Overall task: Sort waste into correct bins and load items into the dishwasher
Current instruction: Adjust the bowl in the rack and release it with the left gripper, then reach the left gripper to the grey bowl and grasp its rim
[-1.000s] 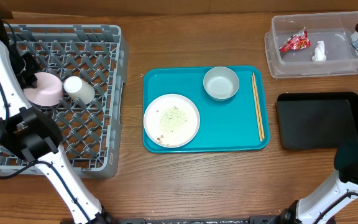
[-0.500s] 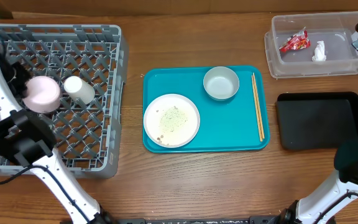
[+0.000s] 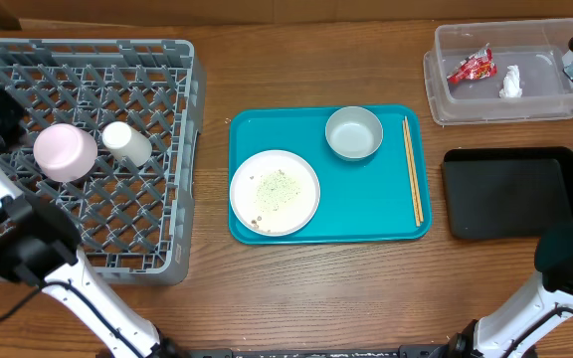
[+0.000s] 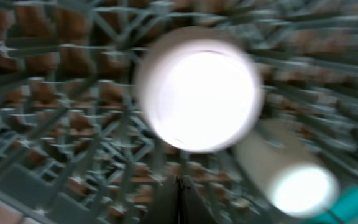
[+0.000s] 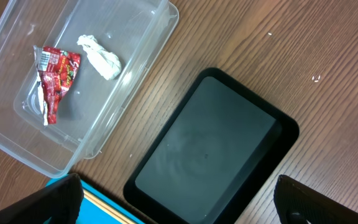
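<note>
The grey dish rack (image 3: pixel 192 149) holds an upturned small pale dish (image 3: pixel 65 151) and a white cup (image 3: pixel 127 142) on its side. My left gripper (image 3: pixel 6 121) is shut and empty at the rack's left side, just short of the dish (image 4: pixel 197 87); that view is blurred. A white plate (image 3: pixel 275 192) with rice scraps, a grey bowl (image 3: pixel 354 133) and chopsticks (image 3: pixel 412 169) lie on the teal tray (image 3: pixel 366 204). The clear tub (image 5: pixel 135 81) holds the red wrapper (image 5: pixel 55 78) and the tissue (image 5: pixel 99 56). My right gripper (image 5: pixel 179 208) hangs open above the black tray (image 5: pixel 216 143).
The black tray (image 3: pixel 513 192) lies right of the teal tray, with the clear tub (image 3: pixel 495 107) behind it. Bare wooden table separates the rack from the teal tray. The left arm's links stand along the rack's left and front sides.
My left gripper has drawn back to the left, away from the small dish, which now rests free in the rack in about the same spot. The right arm has not moved.
</note>
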Motion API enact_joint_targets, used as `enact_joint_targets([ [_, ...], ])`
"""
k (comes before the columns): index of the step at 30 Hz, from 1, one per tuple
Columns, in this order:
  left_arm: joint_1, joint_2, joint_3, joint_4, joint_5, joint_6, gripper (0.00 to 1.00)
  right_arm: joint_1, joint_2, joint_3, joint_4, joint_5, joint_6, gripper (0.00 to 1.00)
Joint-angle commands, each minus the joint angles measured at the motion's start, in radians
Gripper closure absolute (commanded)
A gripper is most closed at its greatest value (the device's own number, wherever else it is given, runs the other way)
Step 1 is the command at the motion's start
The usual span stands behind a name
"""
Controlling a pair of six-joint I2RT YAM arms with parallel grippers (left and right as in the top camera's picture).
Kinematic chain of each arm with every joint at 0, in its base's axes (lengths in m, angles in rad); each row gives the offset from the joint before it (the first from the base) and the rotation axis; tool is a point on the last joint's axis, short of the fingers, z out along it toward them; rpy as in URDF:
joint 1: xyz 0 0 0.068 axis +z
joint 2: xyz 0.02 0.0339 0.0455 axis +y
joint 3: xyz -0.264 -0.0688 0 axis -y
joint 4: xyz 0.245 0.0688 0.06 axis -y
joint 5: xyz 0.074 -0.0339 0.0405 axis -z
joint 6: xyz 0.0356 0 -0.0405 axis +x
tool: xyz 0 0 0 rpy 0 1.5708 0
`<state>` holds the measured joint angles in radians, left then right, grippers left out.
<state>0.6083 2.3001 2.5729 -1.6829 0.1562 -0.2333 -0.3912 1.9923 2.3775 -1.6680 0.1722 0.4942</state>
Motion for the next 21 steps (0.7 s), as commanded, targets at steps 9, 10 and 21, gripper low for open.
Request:
enact_joint_targets([
  [9,-0.333,-0.152,0.015,-0.007,0.840,0.330,0.29,0.001,-0.025,0.024,0.005,0.007,0.004,0.00],
  [10,-0.394,-0.151,0.015,-0.007,0.806,0.362,0.21,0.001,-0.025,0.024,0.005,0.007,0.004,0.00],
  [21,-1.061,0.032,0.015,0.195,0.108,0.385,0.01,0.001,-0.025,0.024,0.005,0.007,0.004,0.00],
])
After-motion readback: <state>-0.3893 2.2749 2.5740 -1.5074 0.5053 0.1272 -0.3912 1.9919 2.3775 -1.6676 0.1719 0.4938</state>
